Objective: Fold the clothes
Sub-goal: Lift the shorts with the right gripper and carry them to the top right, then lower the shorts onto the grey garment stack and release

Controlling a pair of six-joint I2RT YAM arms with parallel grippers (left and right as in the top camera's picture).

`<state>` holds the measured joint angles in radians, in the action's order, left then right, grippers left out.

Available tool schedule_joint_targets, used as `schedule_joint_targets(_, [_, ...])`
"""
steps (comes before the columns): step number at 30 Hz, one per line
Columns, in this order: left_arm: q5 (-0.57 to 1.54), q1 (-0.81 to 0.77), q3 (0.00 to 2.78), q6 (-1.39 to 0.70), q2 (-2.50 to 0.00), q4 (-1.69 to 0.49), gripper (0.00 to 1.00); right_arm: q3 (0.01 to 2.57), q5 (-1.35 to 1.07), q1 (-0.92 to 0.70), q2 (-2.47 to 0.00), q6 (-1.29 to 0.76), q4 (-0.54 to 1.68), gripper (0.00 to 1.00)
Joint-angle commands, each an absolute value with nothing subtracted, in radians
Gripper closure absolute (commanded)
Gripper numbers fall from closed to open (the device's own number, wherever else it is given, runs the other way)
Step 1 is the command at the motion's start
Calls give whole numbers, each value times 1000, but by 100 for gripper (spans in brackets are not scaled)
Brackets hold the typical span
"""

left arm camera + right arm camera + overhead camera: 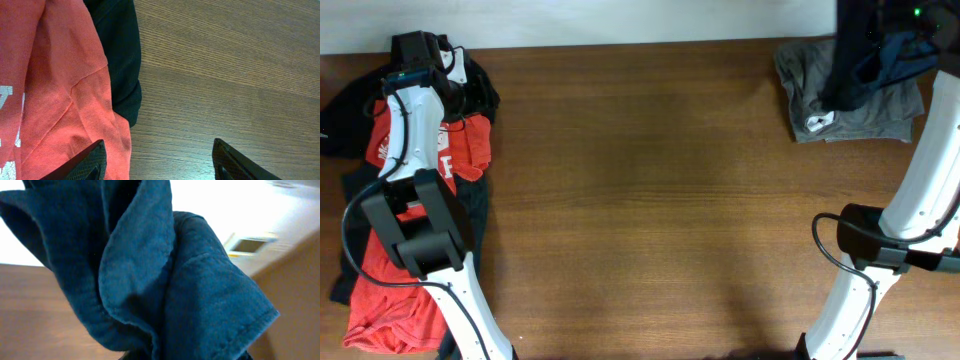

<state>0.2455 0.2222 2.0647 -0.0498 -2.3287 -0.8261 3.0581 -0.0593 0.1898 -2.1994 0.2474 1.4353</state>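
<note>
A pile of clothes lies at the table's left edge: a red T-shirt with white lettering over black pieces. My left gripper hovers over the pile's far end, open and empty. In the left wrist view its fingers straddle the red T-shirt's edge and bare wood, with a black piece beyond. My right gripper is raised at the far right corner, shut on the dark navy-blue shorts, which hang bunched. The navy-blue shorts fill the right wrist view and hide the fingers.
A plain grey garment with a small white tag lies folded at the far right, under the hanging shorts. More red cloth lies at the near left beside the left arm's base. The wooden table spans the middle.
</note>
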Motion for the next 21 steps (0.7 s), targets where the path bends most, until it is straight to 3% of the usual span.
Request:
schedule_joint_targets(1, [245, 220, 2062, -56, -2337, -826, 33, 3045, -215, 188, -2202, 223, 1433, 96])
schedule_joint_targets(10, [245, 216, 2062, -56, -2337, -824, 33, 2841, -457, 228, -2221, 205, 1359, 96])
schedule_joint_targets(21, [246, 216, 2062, -56, -2337, -824, 33, 2648, -464, 264, -2227, 205, 1243, 96])
